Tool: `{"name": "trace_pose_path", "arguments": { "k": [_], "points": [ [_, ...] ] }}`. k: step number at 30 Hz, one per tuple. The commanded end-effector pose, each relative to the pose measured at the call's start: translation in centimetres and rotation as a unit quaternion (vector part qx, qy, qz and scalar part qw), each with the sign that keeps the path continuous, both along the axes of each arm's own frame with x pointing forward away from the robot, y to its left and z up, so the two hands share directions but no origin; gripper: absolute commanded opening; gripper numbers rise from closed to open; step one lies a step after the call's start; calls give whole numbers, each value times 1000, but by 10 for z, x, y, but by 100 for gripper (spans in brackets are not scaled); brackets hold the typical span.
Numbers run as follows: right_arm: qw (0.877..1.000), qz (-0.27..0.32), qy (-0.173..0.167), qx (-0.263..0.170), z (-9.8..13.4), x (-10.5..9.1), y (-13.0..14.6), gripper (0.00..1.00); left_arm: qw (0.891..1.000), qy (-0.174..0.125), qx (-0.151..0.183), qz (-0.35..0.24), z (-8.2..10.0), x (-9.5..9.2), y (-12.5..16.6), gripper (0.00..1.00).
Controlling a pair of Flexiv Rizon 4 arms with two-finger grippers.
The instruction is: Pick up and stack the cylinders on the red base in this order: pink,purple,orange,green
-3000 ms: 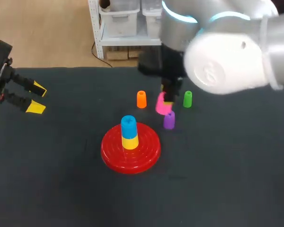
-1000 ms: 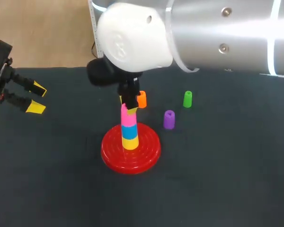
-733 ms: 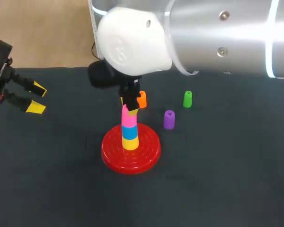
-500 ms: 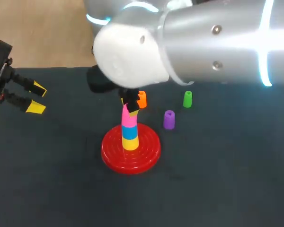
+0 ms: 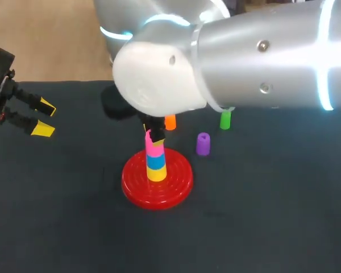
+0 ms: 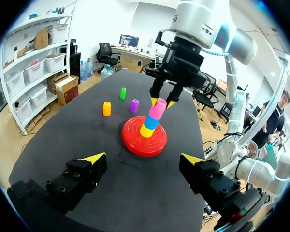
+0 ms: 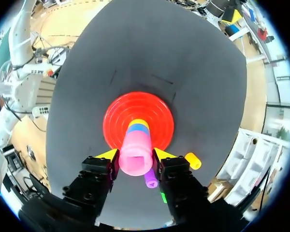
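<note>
**Desk:** Item one, what has changed?

**Operator:** Pink cylinder (image 6: 158,109). Three seconds back I had it in the right gripper (image 7: 135,153) among the loose pieces behind the red base (image 5: 179,182). It now sits on top of the stack there, over the blue cylinder (image 5: 156,161) and the yellow cylinder (image 5: 156,173). It leans a little rather than standing true. Over the last second my arm has barely shifted.

**Desk:** Item two, hands?

**Operator:** The right gripper is clamped on the pink piece from both sides, near its top. The left gripper (image 5: 44,118) is spread wide with nothing in it, at the table's (image 5: 261,216) left edge and well apart from the work, same as before.

**Desk:** Item three, loose stock?

**Operator:** Purple cylinder (image 5: 203,144), upright, near the base's right rim. Orange cylinder (image 5: 170,121), behind the stack and partly hidden by my arm. Green cylinder (image 5: 225,119), further right. None of the three has moved.

**Desk:** Standing of the task?

**Operator:** As I judge it, pink is placed but not let go. I want it squared up before I release it, or the lean could tip it. Purple comes next.
</note>
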State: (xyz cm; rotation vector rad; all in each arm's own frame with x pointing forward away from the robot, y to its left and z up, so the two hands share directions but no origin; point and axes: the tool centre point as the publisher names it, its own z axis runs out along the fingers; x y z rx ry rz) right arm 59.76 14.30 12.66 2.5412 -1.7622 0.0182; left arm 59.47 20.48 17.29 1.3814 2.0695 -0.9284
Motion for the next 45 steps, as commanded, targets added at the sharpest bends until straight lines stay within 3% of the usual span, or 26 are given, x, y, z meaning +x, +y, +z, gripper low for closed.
{"name": "trace_pose_path", "arguments": {
  "k": [1,4,9,13,18,27,38,45],
  "points": [
    [999,-21,13,27,-2,10,-3,100,1000,1,0,-2,-1,2,1,100],
    [995,-62,25,71,15,21,-3,100,1000,1,0,-2,-1,2,1,100],
    [982,-129,5,135,46,44,-15,100,1000,1,0,-2,-1,2,1,100],
    [972,-179,-15,149,51,62,-38,100,1000,1,0,-2,-1,2,1,100],
    [965,-226,-38,130,35,74,-69,100,1000,1,0,-2,-1,2,1,100],
    [955,-279,-56,86,-20,80,-108,100,1000,1,0,-2,-1,2,1,100],
    [947,-312,-60,39,-71,84,-119,100,1000,1,0,-2,-1,2,1,100],
    [949,-311,-38,31,-76,86,-112,100,1000,1,0,-2,-1,2,1,100]
  ]
}}
